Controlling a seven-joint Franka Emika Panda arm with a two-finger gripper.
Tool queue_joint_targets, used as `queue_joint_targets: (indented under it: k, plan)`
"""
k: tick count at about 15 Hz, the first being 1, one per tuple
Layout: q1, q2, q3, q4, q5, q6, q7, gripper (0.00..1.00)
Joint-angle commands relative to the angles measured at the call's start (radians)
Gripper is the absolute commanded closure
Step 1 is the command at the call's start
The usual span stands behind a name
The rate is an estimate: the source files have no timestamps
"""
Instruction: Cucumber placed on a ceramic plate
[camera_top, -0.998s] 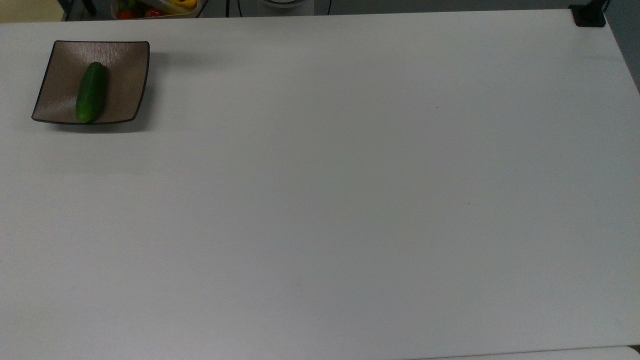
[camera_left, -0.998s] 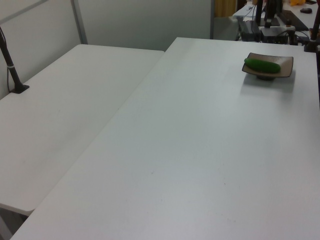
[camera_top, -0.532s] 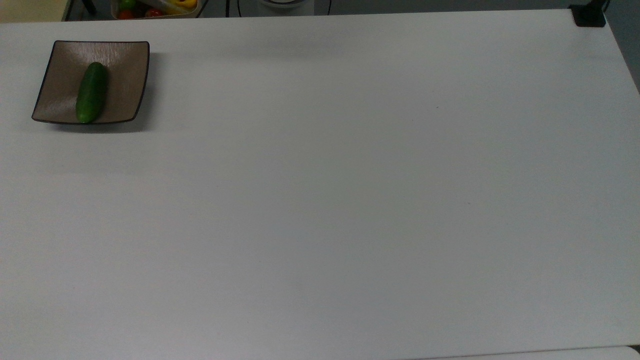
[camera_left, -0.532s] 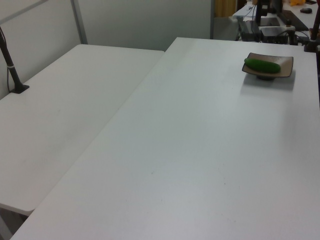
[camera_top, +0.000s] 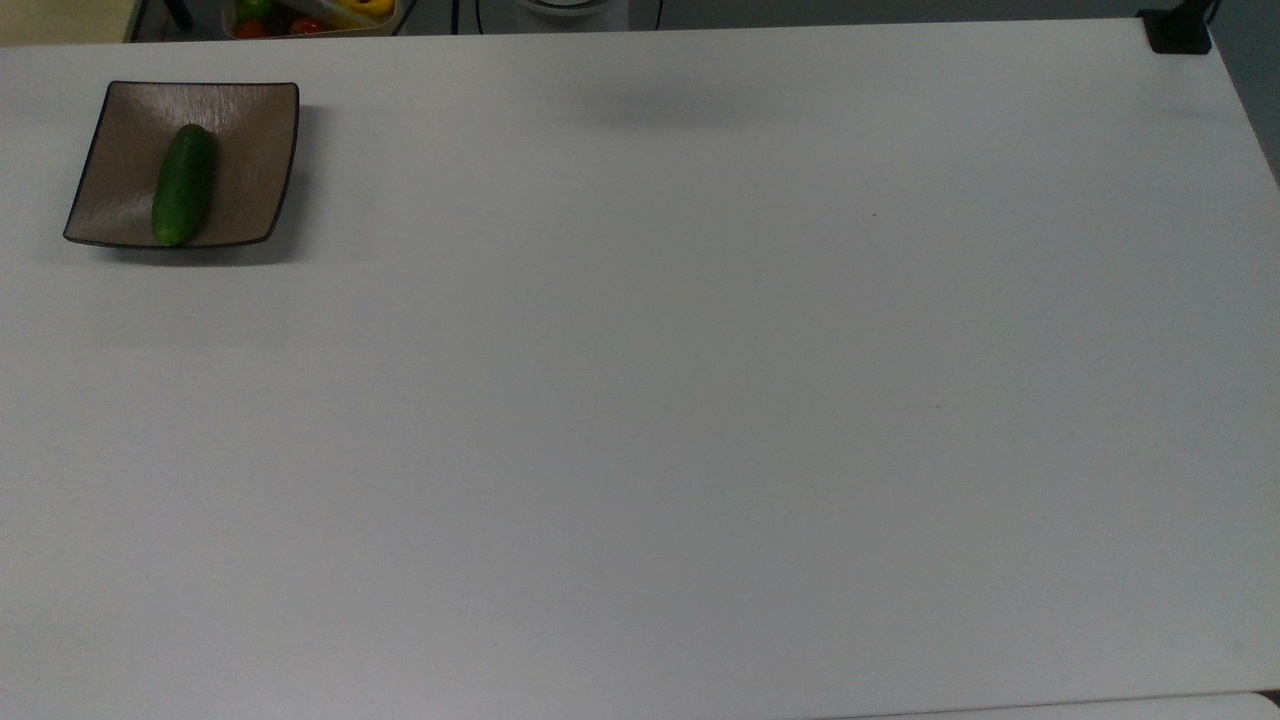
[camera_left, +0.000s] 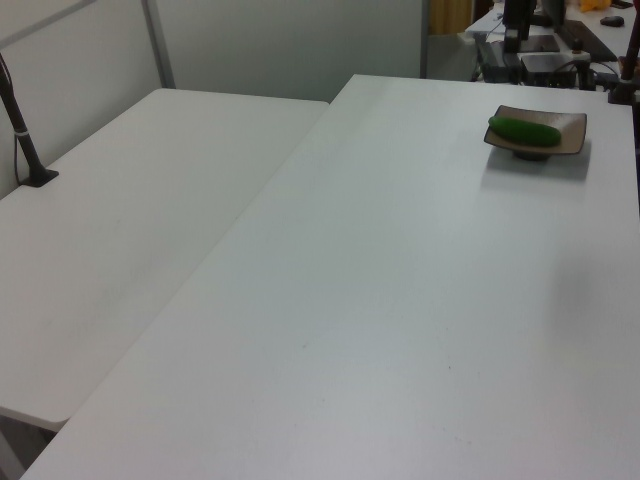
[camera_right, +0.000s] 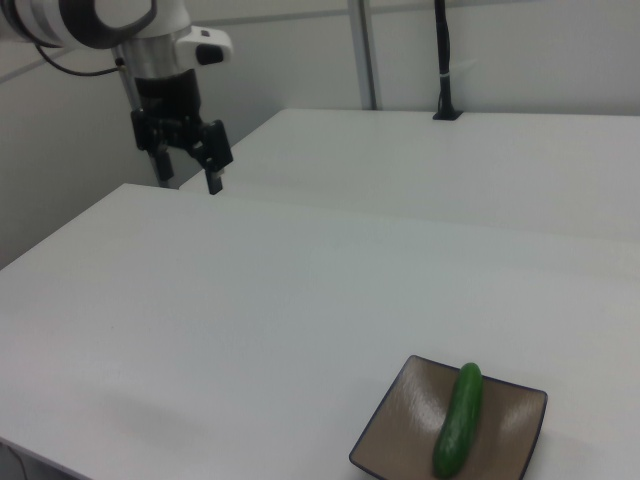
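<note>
1. Top view: a square, glossy brown-taupe ceramic plate (camera_top: 240, 130) with a thin dark rim sits in the upper left of the frame, on a broad white table (camera_top: 700, 400).
2. A small, smooth, dark green cucumber (camera_top: 184, 184) lies on the plate, running lengthwise from near the plate's middle down to its lower edge in the top view, with its lower tip touching the rim.
3. At the top edge of the top view, beyond the table, a container of red and yellow items (camera_top: 315, 14) shows in part, and a black clamp (camera_top: 1178, 30) sits at the table's upper right corner.
4. Left view: the plate (camera_left: 570, 128) stands in the upper right of the frame near the table's far end, and the cucumber (camera_left: 524, 130) lies across it on the side toward the left view's left.
5. A second white table (camera_left: 120, 230) adjoins the first on the left view's left, with a black pole (camera_left: 20, 125) standing at its edge.
6. Right view: the plate (camera_right: 395, 425) is in the lower right of the frame, with the cucumber (camera_right: 458, 418) lying on it.
7. The black two-finger gripper (camera_right: 190, 170) hangs from the white robot arm (camera_right: 90, 20) in the upper left of the right view, above the table's far edge and well apart from the plate; its fingers stand apart and hold nothing.
</note>
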Motion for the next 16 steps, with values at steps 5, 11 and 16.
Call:
queue_joint_targets:
  k: [5,11,16]
  plan:
    - [-0.072,0.033,0.131,-0.065,-0.061,0.157,0.013,0.0]
    - [-0.097,0.039,0.122,-0.064,-0.059,0.245,-0.068,0.0]
    - [-0.097,0.037,0.12,-0.062,-0.059,0.238,-0.076,0.0]
